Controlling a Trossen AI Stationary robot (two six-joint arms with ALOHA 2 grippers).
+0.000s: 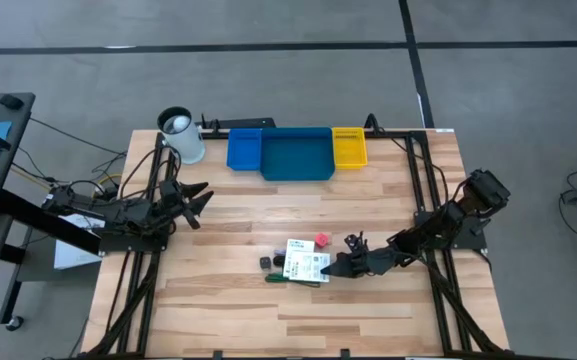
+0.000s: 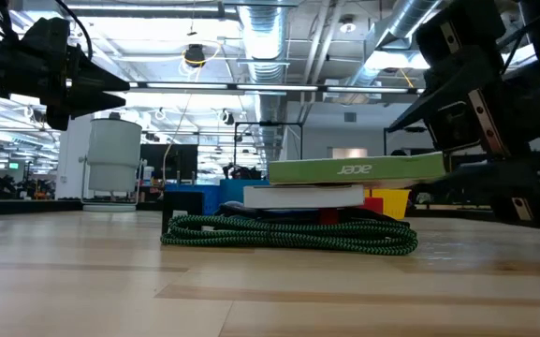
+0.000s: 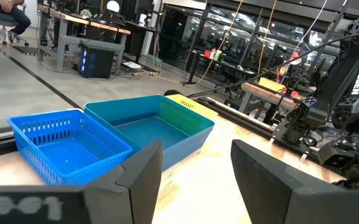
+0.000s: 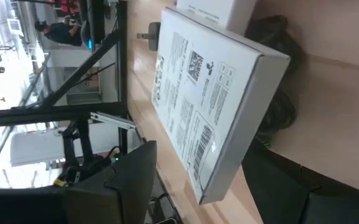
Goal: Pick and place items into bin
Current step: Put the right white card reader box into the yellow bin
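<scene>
Reaching in from the right, the right gripper (image 1: 334, 268) has its fingers spread either side of the white box with green print (image 1: 306, 260), whose edge lies between them; whether they press it cannot be told. That box tops a small pile near the table's middle, over a green-black cable coil (image 2: 288, 234), beside a pink-red cube (image 1: 321, 241). The left gripper (image 1: 196, 198) hovers open and empty at the left, near the blue bins (image 1: 295, 152).

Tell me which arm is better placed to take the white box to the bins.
The right arm, most likely. Its claw is open at the edge of the white box, which shows between its fingers in the right wrist view. The left claw hangs open well away, nearer the cup.
</scene>
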